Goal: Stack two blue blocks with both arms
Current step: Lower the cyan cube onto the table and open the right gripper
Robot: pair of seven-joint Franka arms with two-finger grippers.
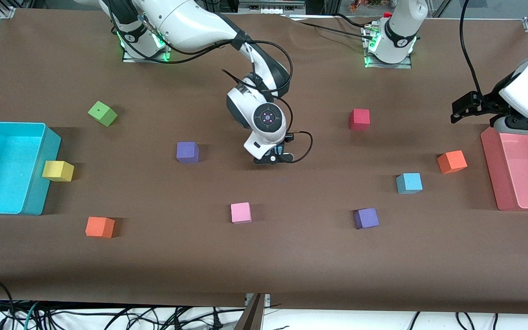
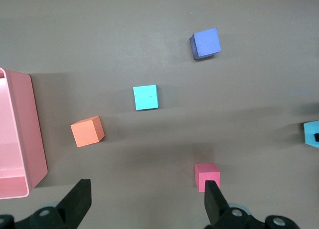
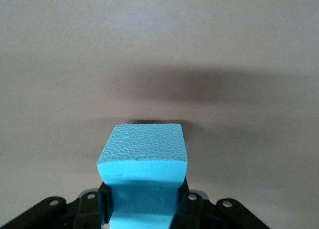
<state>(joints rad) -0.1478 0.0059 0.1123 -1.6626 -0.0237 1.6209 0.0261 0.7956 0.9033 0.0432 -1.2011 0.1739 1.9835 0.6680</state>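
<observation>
My right gripper hangs low over the middle of the table, shut on a sky-blue block. The hand hides that block in the front view, but its edge shows in the left wrist view. The second blue block sits on the table toward the left arm's end and also shows in the left wrist view. My left gripper is open and empty, up over the table beside the pink bin, with its fingers spread wide.
A pink bin stands at the left arm's end and a cyan bin at the right arm's end. Near the blue block on the table are an orange cube, a purple cube and a red cube. A pink cube and another purple cube lie near the middle.
</observation>
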